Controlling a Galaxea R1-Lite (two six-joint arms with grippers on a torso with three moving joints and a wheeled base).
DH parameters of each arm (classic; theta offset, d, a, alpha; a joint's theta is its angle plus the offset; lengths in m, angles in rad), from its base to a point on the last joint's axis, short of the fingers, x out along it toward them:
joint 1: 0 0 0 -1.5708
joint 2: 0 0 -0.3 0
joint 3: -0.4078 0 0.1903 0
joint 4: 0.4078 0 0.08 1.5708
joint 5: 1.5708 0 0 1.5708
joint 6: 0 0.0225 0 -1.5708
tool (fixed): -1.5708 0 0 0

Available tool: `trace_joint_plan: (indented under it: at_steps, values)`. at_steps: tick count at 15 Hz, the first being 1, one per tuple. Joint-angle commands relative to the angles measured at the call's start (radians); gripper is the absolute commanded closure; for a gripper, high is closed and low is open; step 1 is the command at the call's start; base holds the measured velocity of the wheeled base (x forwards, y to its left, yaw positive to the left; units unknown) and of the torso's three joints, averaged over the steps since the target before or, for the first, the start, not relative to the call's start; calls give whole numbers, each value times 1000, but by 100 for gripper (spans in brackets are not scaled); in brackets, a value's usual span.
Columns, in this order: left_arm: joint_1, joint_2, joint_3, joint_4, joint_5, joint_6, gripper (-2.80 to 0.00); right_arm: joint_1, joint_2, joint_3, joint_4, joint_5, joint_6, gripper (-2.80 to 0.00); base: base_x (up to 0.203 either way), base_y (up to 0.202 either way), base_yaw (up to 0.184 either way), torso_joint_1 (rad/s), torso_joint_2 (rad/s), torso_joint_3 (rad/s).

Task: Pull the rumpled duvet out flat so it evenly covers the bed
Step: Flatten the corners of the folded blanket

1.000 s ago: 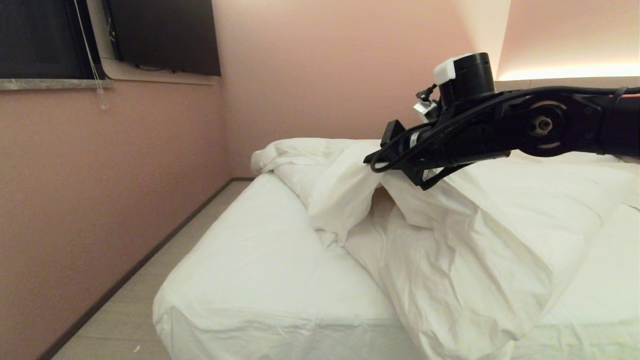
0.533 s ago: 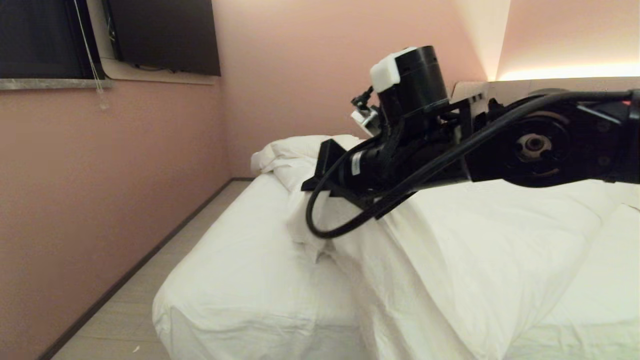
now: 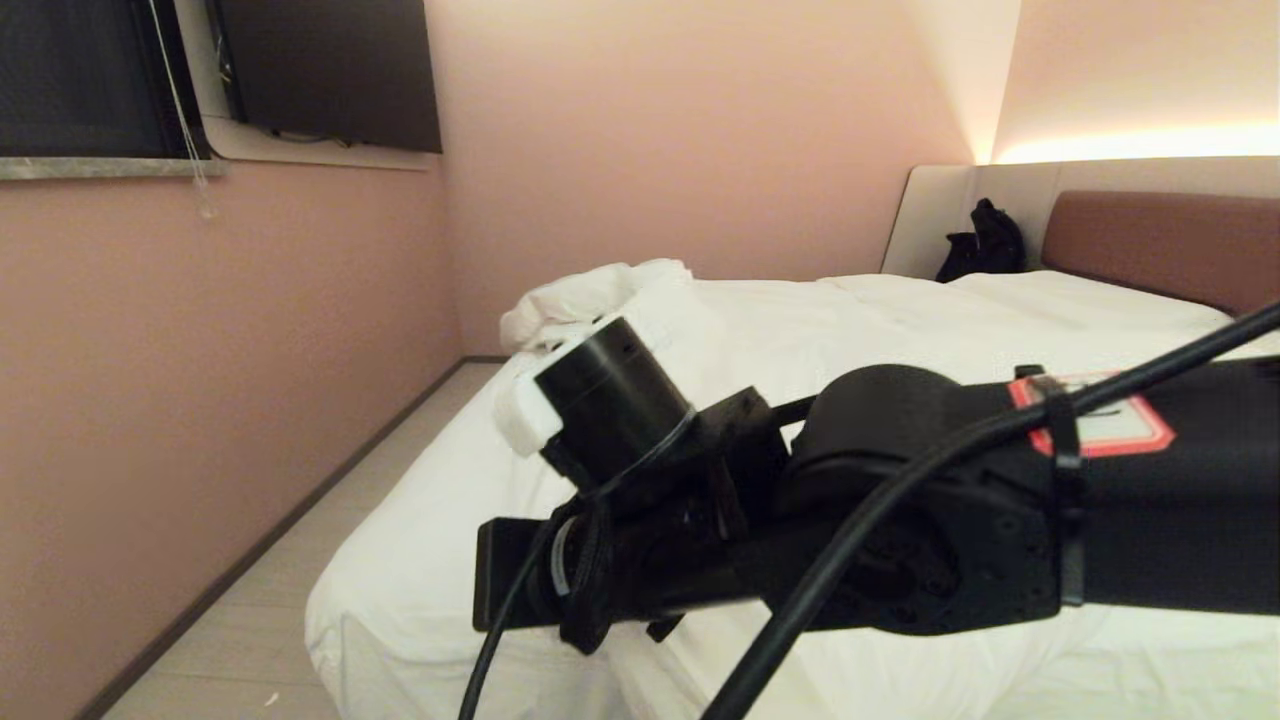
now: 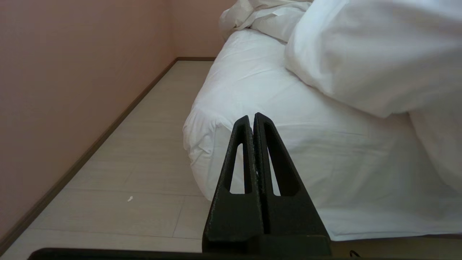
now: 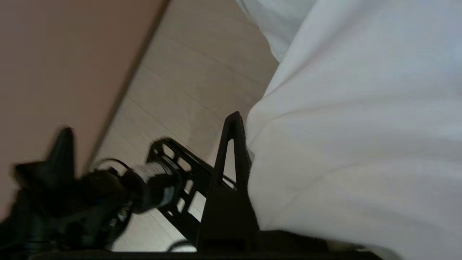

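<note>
Head view: thick puffy white duvet (image 3: 850, 320) lies over the far and right of the low white-sheeted bed (image 3: 400, 600), near-left corner bare, a bunched lump at the far left. Right gripper (image 5: 249, 151), low at the near-left edge, is clamped on duvet cloth; the bulk trails away rightward. Left gripper (image 4: 253, 121), clenched and empty, hangs off the near-left corner.

Pink wall (image 3: 200, 380) at left. Dark window (image 3: 80, 75) with thin hanging cord (image 3: 185, 120) far left. Black TV screen (image 3: 330, 70) mounted high beside it. Pale wood floor (image 3: 250, 620) along wall. Black bag (image 3: 985, 243) far right.
</note>
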Motion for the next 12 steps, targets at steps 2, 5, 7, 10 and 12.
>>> trace_joint_plan:
  at_steps: [2,5,7,10,12]
  values:
    - [1,0,0,0,0,0,0,88,32,14,2,-8,3,0,0,0,0,0,0,0]
    - [1,0,0,0,0,0,0,154,37,22,5,-29,-1,0,0,0,0,0,0,0]
    - [1,0,0,0,0,0,0,174,38,22,5,-31,-2,0,0,0,0,0,0,0]
    - [1,0,0,0,0,0,0,193,53,25,5,-33,-18,0,0,0,0,0,0,0]
    - [1,0,0,0,0,0,0,197,61,23,3,-64,-18,0,0,0,0,0,0,0]
